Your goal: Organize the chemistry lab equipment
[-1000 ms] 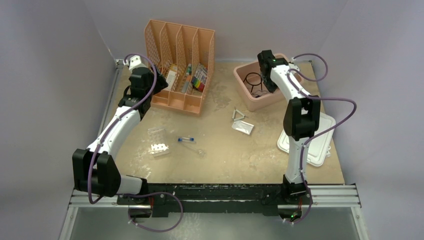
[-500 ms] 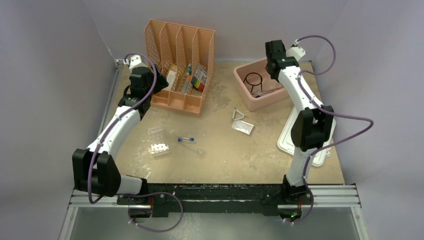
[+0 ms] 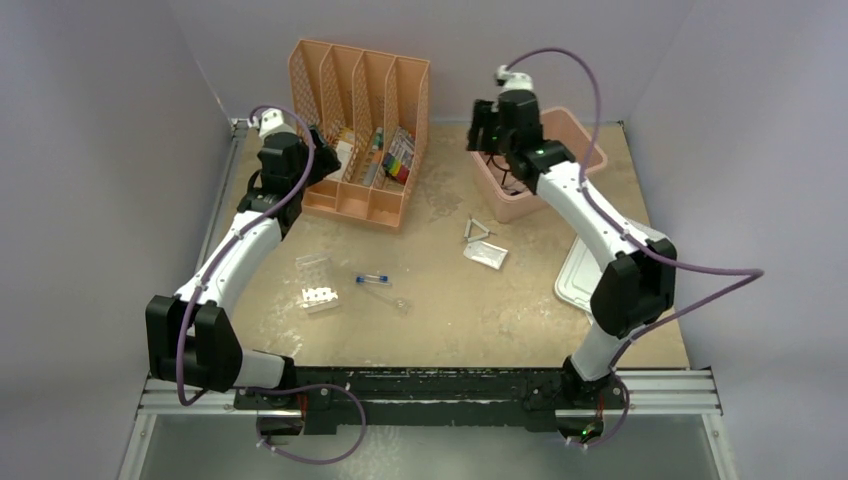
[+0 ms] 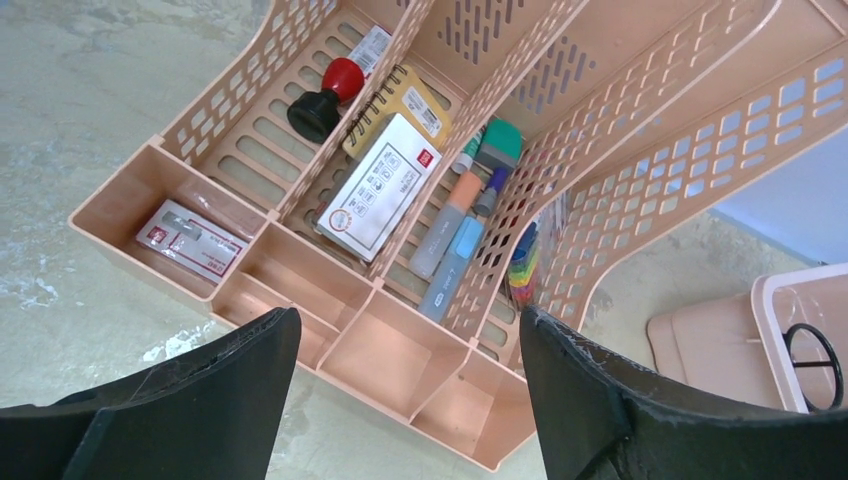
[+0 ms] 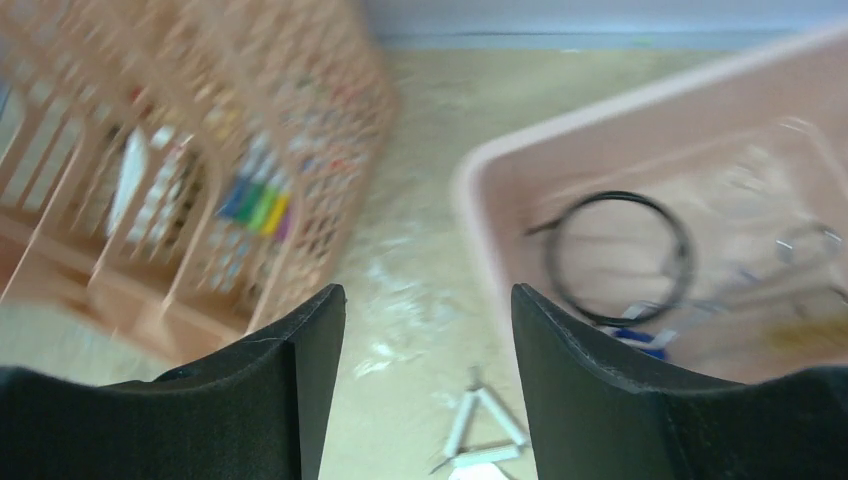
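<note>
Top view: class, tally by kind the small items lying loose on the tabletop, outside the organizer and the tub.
White tube rack: 1
Clear plastic tray: 1
Blue-capped tube: 1
Clear funnel: 1
Wire triangle: 1
Flat clear packet: 1
Total: 6

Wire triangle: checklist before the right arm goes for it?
1. Right gripper open, empty: ok.
2. Wire triangle seen from right wrist: ok, at the bottom edge.
3. Gripper lined up over it: not ok, it hangs by the pink tub rim.
4. Triangle apart from clear packet: not ok, it lies against it.
5. Right wrist picture sharp: not ok, blurred.
6. Left gripper out of the way: ok, at the peach organizer.
</note>
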### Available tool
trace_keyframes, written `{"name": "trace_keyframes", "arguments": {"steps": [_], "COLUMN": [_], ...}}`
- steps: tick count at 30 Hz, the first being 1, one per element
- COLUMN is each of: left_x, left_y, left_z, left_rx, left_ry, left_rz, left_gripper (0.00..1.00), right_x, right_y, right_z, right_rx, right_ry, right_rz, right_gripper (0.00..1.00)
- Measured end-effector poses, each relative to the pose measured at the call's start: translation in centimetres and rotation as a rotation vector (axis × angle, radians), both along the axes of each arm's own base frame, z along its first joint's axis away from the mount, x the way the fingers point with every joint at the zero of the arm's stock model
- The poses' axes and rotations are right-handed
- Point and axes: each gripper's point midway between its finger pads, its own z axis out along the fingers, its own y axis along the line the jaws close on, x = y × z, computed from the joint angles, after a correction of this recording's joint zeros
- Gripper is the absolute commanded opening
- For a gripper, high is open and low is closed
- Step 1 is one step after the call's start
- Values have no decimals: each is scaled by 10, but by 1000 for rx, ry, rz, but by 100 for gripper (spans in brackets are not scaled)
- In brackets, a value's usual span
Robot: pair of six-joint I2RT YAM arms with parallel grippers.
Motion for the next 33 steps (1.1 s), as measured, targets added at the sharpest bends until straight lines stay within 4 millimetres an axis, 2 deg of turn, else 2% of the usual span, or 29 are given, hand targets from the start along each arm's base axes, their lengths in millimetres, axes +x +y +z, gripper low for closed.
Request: {"name": "trace_keyframes", "arguments": {"steps": [3,5,8,10,13,15,19,23,28,33], "left_x": [0,0,-2,-7,-13,-16,-18,-18,-19,-19], "left_y": [5,11,24,36,49,53,54,54,54,54], "left_z": [1,1,-1,-6,-9,-9,-9,-12,-13,-13], "left_rx": [11,22,43,61,79,82,69,61,62,61], "left_ry": [-2,-2,10,32,52,56,55,60,63,63], "left_rz": [28,58,128,198,271,296,311,314,313,313], "left_gripper": [79,78,78,78,78,77,77,77,76,76], "right_x": [-16,-26,-36,-37,-39,-42,-55,-62,-67,-71], "right_y": [59,87,109,105,90,78,65,63,60,58], "right_z": [-6,-16,-41,-65,-102,-132,-177,-201,-214,-219], "right_rx": [-42,-69,-96,-120,-172,-228,-328,-375,-392,-382], "right_ry": [-1,13,58,109,197,248,330,378,413,438], "right_rz": [181,253,296,281,228,188,148,129,109,93], "right_gripper": [62,58,54,53,53,54,53,50,41,46]}}
